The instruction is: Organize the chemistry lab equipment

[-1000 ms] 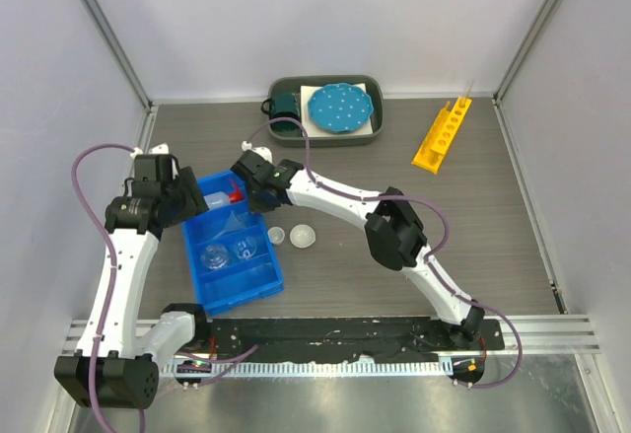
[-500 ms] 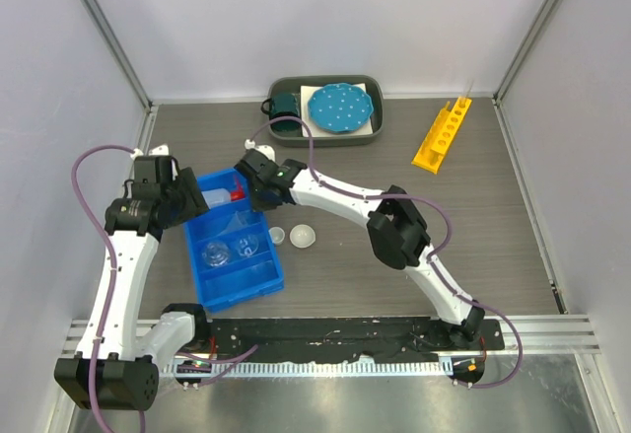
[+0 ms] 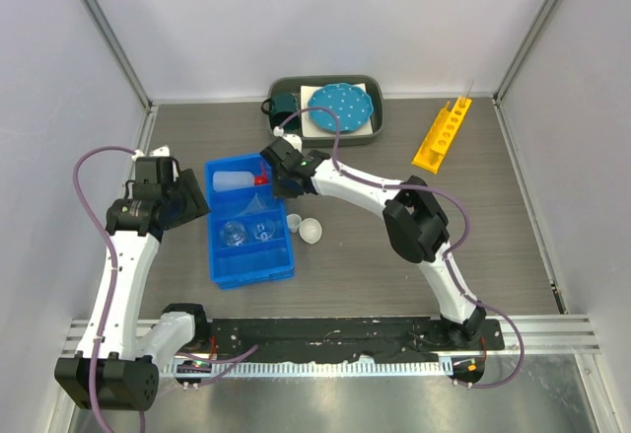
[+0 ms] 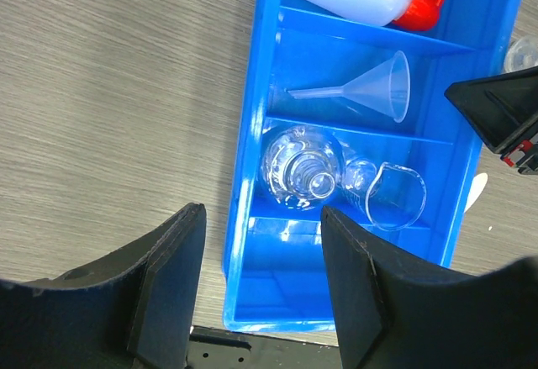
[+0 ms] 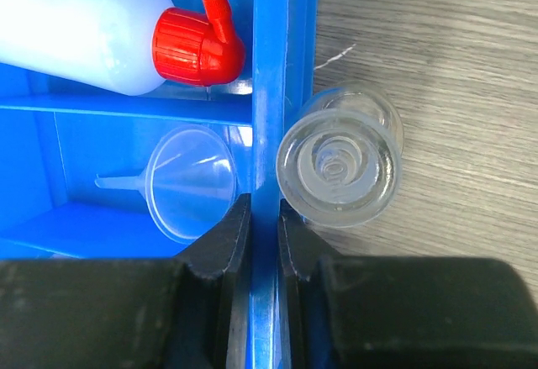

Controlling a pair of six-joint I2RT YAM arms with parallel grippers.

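Observation:
The blue bin (image 3: pixel 254 261) holds a white squeeze bottle (image 3: pixel 233 179) with a red nozzle, a funnel (image 3: pixel 258 202), a small clear flask (image 3: pixel 233 233) and a beaker (image 3: pixel 262 234). My right gripper (image 3: pixel 280 180) is shut on the bin's right wall (image 5: pixel 267 92), one finger inside by the funnel (image 5: pixel 192 182), the other outside. A small round dish (image 5: pixel 340 167) sits on the table against that outer finger. Two such dishes (image 3: pixel 294 221) (image 3: pixel 312 230) lie right of the bin. My left gripper (image 4: pixel 261 293) is open by the middle of the bin's left side, holding nothing.
A long yellow holed rack (image 3: pixel 442 134) lies at the back right. A grey tray (image 3: pixel 375 88) at the back centre carries a teal mug (image 3: pixel 284 108) and a blue dotted plate (image 3: pixel 340 106). Walls close in the table on three sides.
My right gripper has pulled the blue bin to the right and turned it square to the table. The two dishes were nudged along. The left arm has hardly moved.

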